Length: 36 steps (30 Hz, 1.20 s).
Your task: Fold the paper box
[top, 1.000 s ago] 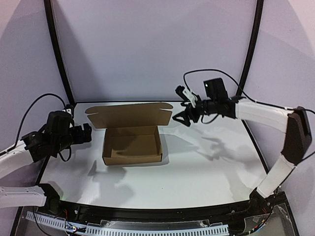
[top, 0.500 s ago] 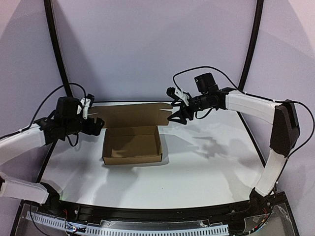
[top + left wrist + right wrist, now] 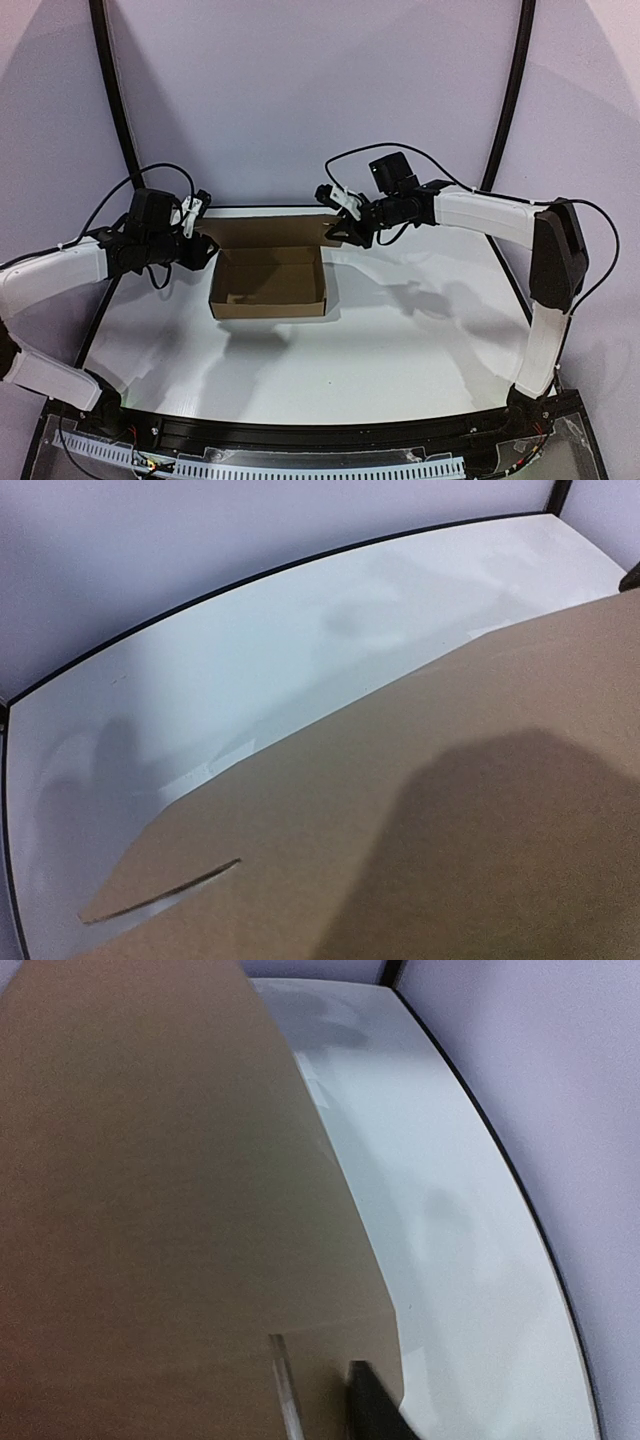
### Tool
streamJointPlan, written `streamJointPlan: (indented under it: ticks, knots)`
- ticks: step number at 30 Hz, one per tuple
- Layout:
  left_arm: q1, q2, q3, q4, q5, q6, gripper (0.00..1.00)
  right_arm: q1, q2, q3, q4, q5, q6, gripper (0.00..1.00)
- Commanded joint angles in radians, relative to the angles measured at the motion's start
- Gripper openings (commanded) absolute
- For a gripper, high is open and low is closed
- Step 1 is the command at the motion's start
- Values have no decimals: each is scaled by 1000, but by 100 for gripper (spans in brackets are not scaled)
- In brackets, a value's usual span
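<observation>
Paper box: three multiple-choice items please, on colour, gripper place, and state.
1. The paper box is: A) white B) brown C) blue
2. The left gripper and right gripper are: A) at its lid flap's two ends B) inside it C) well clear of it
3. Its state: A) flat sheet B) closed C) open on top, lid flap up at the back
Answers: 1 B, plain brown cardboard; 2 A, one sits at each end in the top view; 3 C, its inside shows.

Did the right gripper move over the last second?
Yes. The right gripper moved left, away from the right pole, to the paper box lid's right corner.
</observation>
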Motion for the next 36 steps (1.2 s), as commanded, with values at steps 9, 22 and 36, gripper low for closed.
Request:
streamJointPlan:
  ticks: [9,22,36]
  knots:
    - [8,-193,-38,-138,-72,47,90,-82,17,194,-263,-64,-181,0]
    - [108,-240,-74,-109,163,118,99,-155,44,333,-557,-329,-376,0]
    - [111,27,106,-79,401,108,50,-158,40,315,-498,-250,-266,0]
